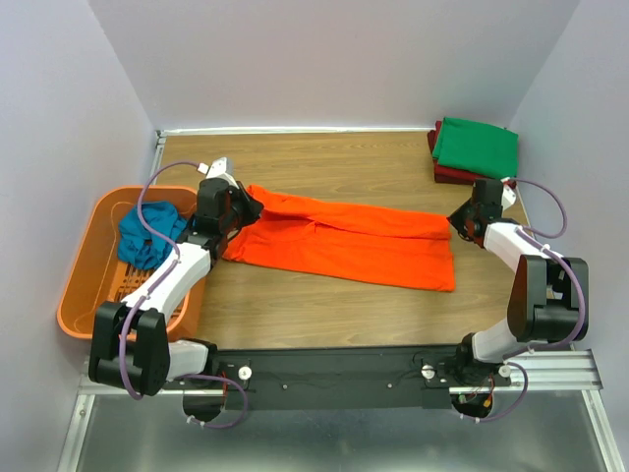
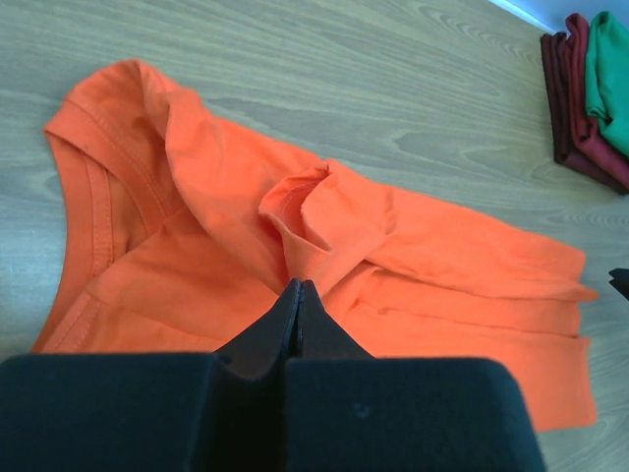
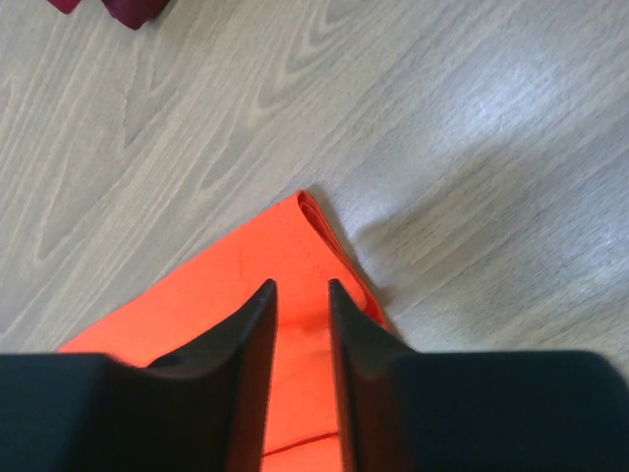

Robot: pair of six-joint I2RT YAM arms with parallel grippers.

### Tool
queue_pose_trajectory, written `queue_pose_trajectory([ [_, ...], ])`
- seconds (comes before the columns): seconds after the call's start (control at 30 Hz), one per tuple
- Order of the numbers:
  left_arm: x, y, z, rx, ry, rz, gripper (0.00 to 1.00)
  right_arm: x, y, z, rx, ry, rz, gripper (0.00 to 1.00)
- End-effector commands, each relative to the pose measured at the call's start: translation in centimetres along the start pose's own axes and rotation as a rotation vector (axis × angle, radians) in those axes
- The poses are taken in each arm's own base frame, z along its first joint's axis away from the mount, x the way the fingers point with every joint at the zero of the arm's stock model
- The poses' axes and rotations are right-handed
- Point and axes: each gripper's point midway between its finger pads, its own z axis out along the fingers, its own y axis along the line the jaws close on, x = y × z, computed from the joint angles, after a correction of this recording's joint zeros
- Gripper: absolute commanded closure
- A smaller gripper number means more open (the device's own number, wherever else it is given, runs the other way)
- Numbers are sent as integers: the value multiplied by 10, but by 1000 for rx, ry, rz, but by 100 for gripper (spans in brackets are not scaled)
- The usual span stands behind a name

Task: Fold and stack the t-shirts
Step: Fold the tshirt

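Orange cloth t-shirt [image 1: 344,246] lies long, rumpled on woodgrain table [image 1: 324,157].

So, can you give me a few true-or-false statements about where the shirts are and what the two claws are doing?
1. The bright orange cloth t-shirt lies spread on the wooden table. True.
2. The green t-shirt sits in the orange plastic basket. False: it lies on the dark red t-shirt at the table's far right corner; the basket holds the teal-blue t-shirt.
3. The left gripper is shut on a raised fold of the orange shirt. True.
4. The right gripper is clamped tight. False: its jaws stand apart over the orange shirt's corner.
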Motion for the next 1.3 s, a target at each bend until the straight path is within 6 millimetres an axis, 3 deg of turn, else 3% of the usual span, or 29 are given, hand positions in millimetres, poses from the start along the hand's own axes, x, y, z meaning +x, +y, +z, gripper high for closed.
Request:
queue_pose_trajectory([
  [0.0,10,0,-3,36,4,-31,100,7,-3,0,-10,12,9,63],
  [0.2,22,0,-1,56,33,-52,100,29,-1,-7,-65,95,10,61],
  [0.5,23,-2,-3,76,34,-54,100,56,-19,-6,-32,159,24,61],
  [1.0,17,-7,-8,85,26,-43,100,40,-27,-24,-2,86,-19,60],
  [1.27,16,-8,-8,89,28,-40,100,47,-32,-17,21,120,-23,60],
])
